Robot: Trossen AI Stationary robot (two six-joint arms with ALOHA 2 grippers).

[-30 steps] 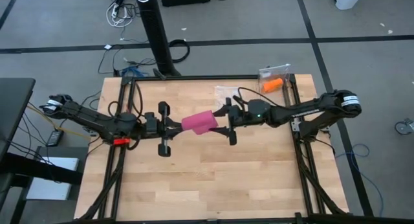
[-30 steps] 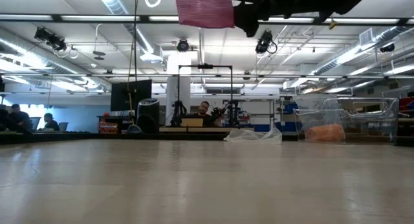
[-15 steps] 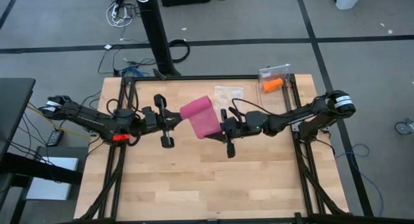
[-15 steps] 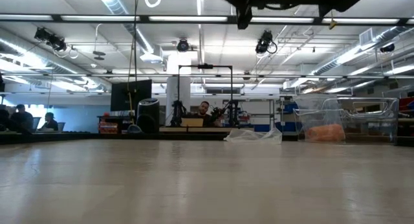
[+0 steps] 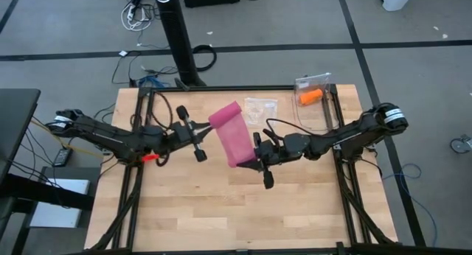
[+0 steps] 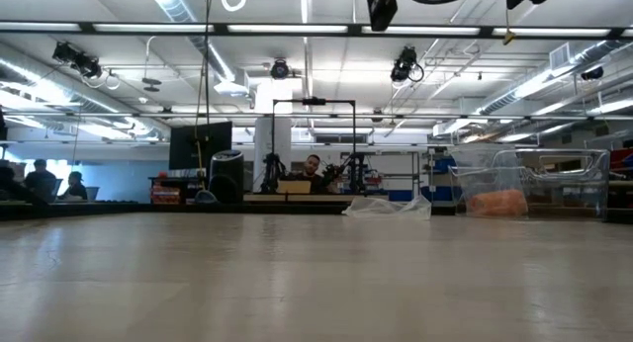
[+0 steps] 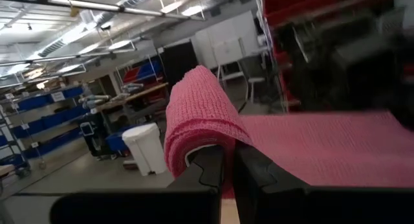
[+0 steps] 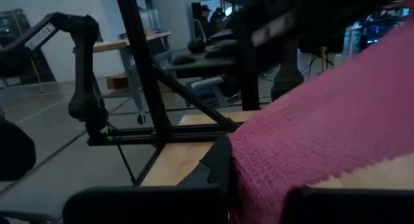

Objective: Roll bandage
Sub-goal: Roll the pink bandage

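The magenta-pink bandage [image 5: 234, 137] is held up in the air as a flat strip between my two grippers, slanting from far-left to near-right over the table's middle. Its far end is rolled into a short wad [image 7: 194, 114]. My left gripper [image 5: 210, 127] is shut on that rolled end. My right gripper [image 5: 251, 159] is shut on the strip's near end. In the low view both grippers are at the picture's top edge, well above the table top [image 6: 316, 273]. My left gripper pinches the bandage's rolled end [image 7: 208, 144] between its two fingers, several layers wound over the fingertips. The fingers come level from the table's left. The bandage is lifted clear, and the strip runs flat toward my right gripper. My right gripper pinches the strip's free near end [image 8: 253, 160] between its two fingers, coming level from the table's right. The fingers lie across the strip's width. That end is lifted clear and the strip runs out flat toward my left gripper.
An orange roll [image 5: 310, 96] lies in a clear container [image 5: 313, 82] at the far right corner. A clear plastic wrapper [image 5: 259, 105] lies on the table just beyond the bandage. The near half of the wooden table [image 5: 236, 211] is bare.
The bandage has been drawn out from a short wad into a longer strip and turned to slant far-to-near. My right gripper has gone toward the near edge with the free end. My left gripper has gone toward the far edge. My right gripper has kept its height and my left has sunk slightly.
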